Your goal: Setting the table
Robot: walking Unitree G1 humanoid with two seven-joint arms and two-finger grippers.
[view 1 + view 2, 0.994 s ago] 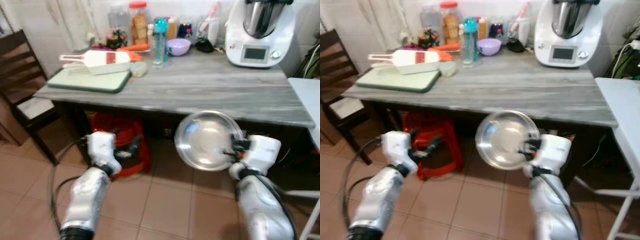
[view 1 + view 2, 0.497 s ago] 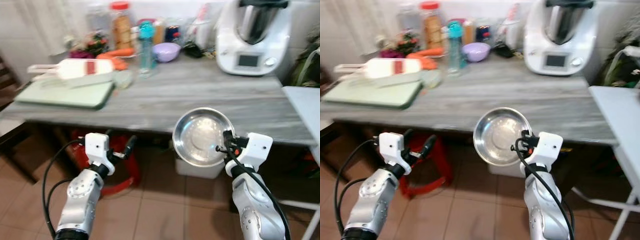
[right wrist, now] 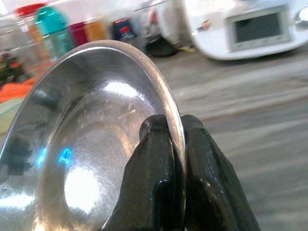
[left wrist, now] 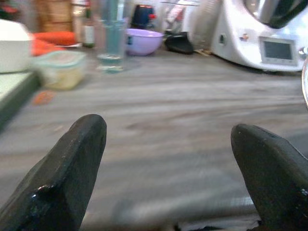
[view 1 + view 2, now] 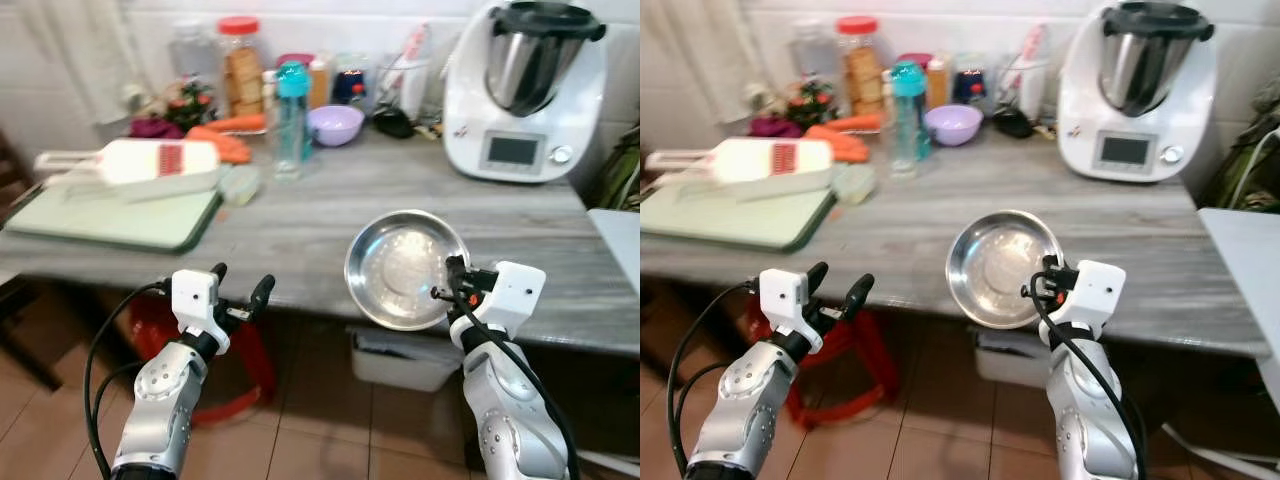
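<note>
**Bowl held by its rim alone**

The steel bowl (image 5: 404, 268) is held tilted above the near edge of the grey table (image 5: 330, 200), its rim pinched by the right gripper (image 5: 447, 291). With so thin a hold it could be twisted loose and dropped. The left gripper (image 5: 238, 291) is spread, holding nothing.

Two silver, rounded forearms end in boxy white wrist housings. A looping black cable runs along each. The left gripper (image 5: 240, 290) and right gripper (image 3: 175, 144) have long, glossy black fingers.
</note>
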